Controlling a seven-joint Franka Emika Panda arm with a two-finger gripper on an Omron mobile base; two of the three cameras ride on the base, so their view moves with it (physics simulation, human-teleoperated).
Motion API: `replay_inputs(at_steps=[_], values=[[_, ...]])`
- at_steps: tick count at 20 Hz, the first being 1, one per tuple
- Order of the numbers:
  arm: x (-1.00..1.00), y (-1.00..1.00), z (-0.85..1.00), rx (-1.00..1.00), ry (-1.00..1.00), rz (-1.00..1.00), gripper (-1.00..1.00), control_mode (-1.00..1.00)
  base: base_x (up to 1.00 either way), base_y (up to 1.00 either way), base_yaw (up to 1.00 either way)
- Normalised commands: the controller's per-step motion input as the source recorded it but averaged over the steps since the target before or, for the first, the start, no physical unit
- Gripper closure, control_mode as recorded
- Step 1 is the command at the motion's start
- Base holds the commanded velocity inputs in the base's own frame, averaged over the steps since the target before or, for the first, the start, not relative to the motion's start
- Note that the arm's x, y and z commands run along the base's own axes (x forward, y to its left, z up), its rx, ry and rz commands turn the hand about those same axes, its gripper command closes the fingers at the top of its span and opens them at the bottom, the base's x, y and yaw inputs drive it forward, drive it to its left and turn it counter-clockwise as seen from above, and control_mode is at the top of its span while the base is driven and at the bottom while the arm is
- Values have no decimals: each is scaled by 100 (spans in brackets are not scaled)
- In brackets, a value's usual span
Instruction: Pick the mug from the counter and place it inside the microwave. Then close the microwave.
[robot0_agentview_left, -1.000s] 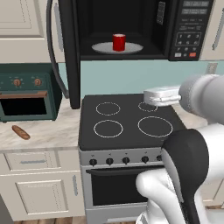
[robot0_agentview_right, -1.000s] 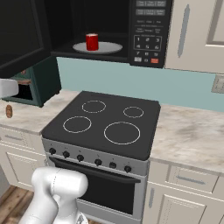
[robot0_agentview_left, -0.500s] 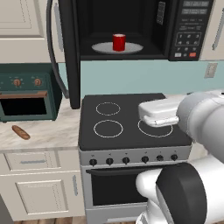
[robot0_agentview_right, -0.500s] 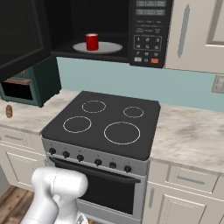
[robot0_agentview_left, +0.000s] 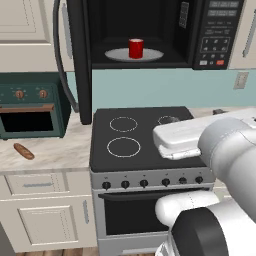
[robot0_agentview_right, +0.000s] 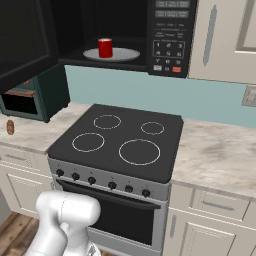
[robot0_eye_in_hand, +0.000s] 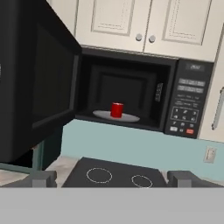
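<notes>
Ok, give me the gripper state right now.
Gripper: open, holding nothing; the red mug sits on the microwave turntable plate.

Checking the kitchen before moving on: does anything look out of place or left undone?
Only the microwave door stands out: it hangs wide open, swung left, with the red mug upright on the turntable plate inside. A bread loaf lies on the counter. Nothing spilled or damaged.

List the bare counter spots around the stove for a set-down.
Right of the stovetop, the counter is bare to the wall. Left, a bare strip lies between toaster oven, bread and stove, under the open microwave door.
</notes>
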Motion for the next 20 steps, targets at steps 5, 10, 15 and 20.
replay_inputs(at_steps=[5, 10, 15, 20], values=[[0, 33, 5, -2, -4, -6, -100, -100, 0, 0, 0], [-2, 29, 6, -1, -2, -7, -100, -100, 0, 0, 0], [-3, 37, 1, -1, -3, -9, -100, -100, 0, 0, 0], [0, 29, 0, 0, -7, -10, -100, -100, 0, 0, 0]])
